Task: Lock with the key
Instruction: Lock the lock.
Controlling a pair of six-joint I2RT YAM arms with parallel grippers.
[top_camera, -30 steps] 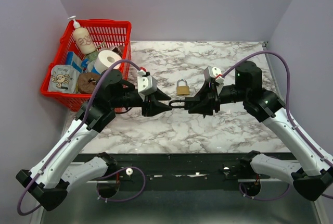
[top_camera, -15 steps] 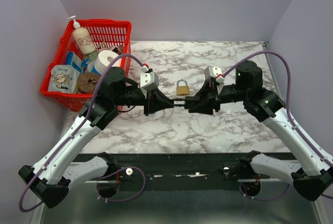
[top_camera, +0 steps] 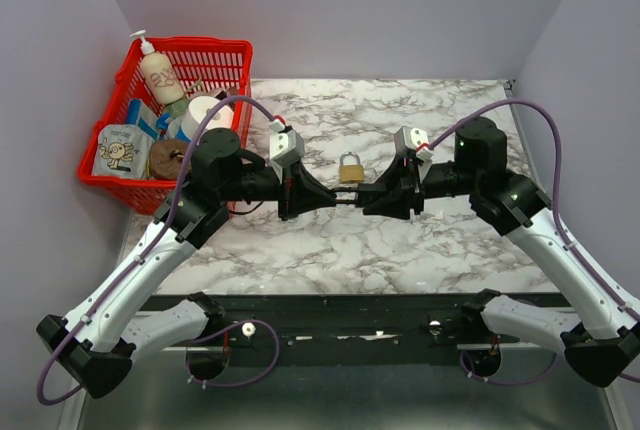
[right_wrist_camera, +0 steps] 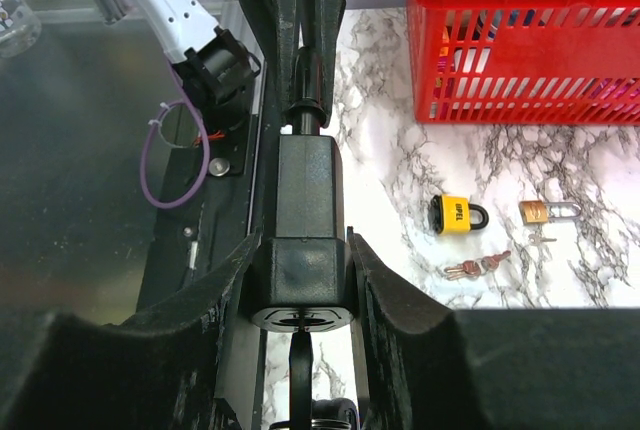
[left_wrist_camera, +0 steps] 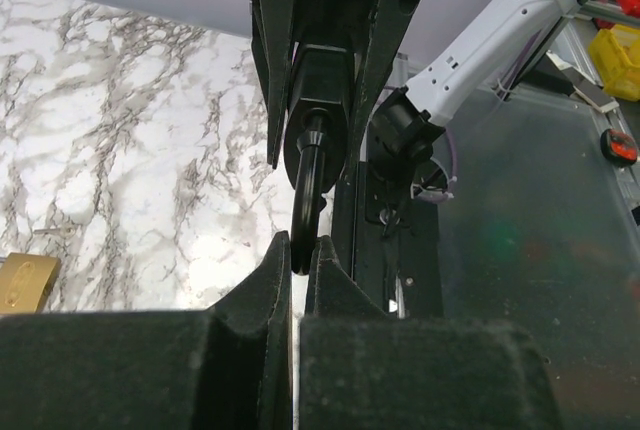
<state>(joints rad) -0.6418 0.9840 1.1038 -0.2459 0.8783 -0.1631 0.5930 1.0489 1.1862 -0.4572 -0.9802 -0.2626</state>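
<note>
My right gripper (right_wrist_camera: 300,250) clamps black padlock (right_wrist_camera: 300,185) | left gripper (left_wrist_camera: 297,250), at its 9 o'clock, pinches loop (left_wrist_camera: 305,200) | I judge it rigid, slick: grip flats.

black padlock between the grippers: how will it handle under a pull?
Likely rigid and heavy for its size: the black padlock looks solid. Its shackle is a smooth round bar pinched in the left gripper, so it may slip or pivot.

- Red plastic basket (top_camera: 195,42) in the upper left of the frame, on the marble table (top_camera: 450,120).
- Inside it are an upright pump bottle (top_camera: 160,75), a toilet roll (top_camera: 200,108), a printed pouch (top_camera: 118,150) and a brown disc (top_camera: 168,157).
- Brass padlock (top_camera: 350,167) lying on the marble at mid-frame.
- Yellow padlock (right_wrist_camera: 460,213) lying right of centre in the right wrist view, below the basket.
</note>
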